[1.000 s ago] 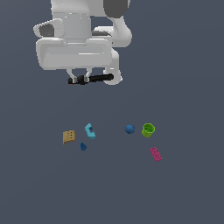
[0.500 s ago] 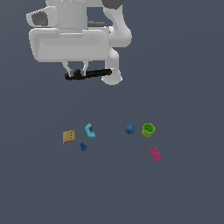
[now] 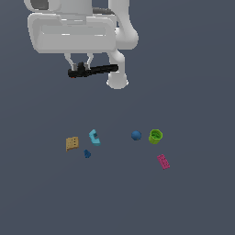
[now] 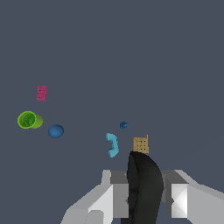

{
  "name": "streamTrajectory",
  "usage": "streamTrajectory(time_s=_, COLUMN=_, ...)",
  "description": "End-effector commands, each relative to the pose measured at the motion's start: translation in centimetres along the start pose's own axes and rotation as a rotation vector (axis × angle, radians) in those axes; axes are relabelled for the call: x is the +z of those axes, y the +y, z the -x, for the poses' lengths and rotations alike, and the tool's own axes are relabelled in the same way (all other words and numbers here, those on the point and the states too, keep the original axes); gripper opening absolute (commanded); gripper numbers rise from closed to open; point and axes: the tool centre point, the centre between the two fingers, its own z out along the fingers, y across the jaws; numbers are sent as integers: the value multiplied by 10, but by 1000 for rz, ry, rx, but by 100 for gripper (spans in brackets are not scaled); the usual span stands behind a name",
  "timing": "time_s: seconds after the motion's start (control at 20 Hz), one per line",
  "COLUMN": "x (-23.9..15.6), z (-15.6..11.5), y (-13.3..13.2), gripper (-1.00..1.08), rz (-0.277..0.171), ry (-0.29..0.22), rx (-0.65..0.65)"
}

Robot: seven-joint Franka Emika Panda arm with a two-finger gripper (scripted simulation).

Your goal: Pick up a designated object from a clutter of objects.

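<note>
**Clamp held high above the toys**

Hung high over the floor, gripper (image 3: pixel 79 64) pointing straight down. Jaws pinched tight on the black clamp (image 3: pixel 94 70), held flat with its long end toward 3 o'clock. Far below, spread in a loose row: tan block (image 3: pixel 71 143), cyan telephone handset, blue ball (image 3: pixel 136 135), green cup (image 3: pixel 155 136), magenta brick (image 3: pixel 163 161).

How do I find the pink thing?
Look below the big white robot arm to the scattered toys on the grey floor. Past the green cup, nearest the exterior view's right, lies the pink brick: the only pink, flat, studded piece.
</note>
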Motion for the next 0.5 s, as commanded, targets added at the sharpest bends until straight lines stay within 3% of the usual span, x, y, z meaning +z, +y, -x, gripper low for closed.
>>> streamTrajectory(time_s=0.0, x=-16, z=0, y=-1, gripper=-100, rz=2, ry=3, rx=0)
streamTrajectory(time_s=0.45, x=-40, z=1, y=-4, gripper=-100, rz=2, ry=3, rx=0)
